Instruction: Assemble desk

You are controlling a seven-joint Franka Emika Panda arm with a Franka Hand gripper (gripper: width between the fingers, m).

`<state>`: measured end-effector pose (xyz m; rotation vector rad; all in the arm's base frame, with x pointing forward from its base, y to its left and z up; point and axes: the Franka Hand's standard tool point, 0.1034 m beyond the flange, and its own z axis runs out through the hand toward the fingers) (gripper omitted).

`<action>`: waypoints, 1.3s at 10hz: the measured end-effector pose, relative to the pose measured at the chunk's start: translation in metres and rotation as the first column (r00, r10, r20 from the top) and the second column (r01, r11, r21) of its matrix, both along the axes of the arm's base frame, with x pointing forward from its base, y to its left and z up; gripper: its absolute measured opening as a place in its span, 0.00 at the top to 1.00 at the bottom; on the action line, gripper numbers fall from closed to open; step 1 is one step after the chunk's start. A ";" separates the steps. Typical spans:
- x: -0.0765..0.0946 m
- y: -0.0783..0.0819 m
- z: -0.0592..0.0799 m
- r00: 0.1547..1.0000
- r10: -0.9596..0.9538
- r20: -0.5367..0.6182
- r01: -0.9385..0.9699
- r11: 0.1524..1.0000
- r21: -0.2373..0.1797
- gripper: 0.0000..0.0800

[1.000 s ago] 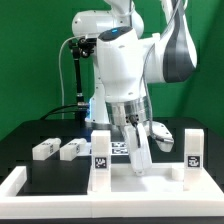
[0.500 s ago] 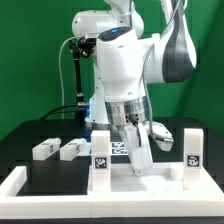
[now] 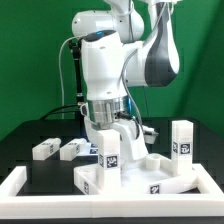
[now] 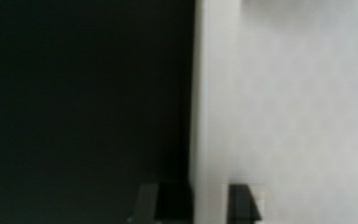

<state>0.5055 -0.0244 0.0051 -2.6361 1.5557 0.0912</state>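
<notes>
The white desk slab (image 3: 150,180) lies upside down at the front of the black table, turned at an angle. Two white block legs stand upright on it, one near the middle (image 3: 109,155) and one at the exterior view's right (image 3: 181,140). Two loose legs (image 3: 45,150) (image 3: 72,150) lie on the table at the exterior view's left. My gripper (image 3: 123,130) reaches down behind the middle leg, its tips hidden there. In the wrist view the gripper (image 4: 201,205) straddles the edge of the slab (image 4: 291,100), with both dark fingers close on it.
The white frame (image 3: 20,185) borders the black table along the front and the exterior view's left. The arm's big white body stands over the table's middle. A green wall is behind.
The slab with its two upright legs has turned and shifted; the middle leg moved toward the exterior view's right and nearer. The arm's upper links have swung round above it.
</notes>
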 end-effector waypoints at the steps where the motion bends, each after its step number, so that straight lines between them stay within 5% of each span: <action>1: -0.001 -0.003 0.000 0.999 0.047 0.003 -0.047 0.999 -0.002 0.93; 5: 0.004 -0.030 0.003 0.914 0.403 0.049 -0.402 0.915 -0.020 0.93; 9: 0.005 -0.026 0.003 0.804 0.593 0.045 -0.591 0.805 -0.041 0.93; 11: 0.013 -0.033 0.005 0.630 0.775 0.043 -0.772 0.632 -0.066 0.93; 13: 0.029 -0.041 0.008 0.416 0.909 0.040 -0.891 0.416 -0.181 0.93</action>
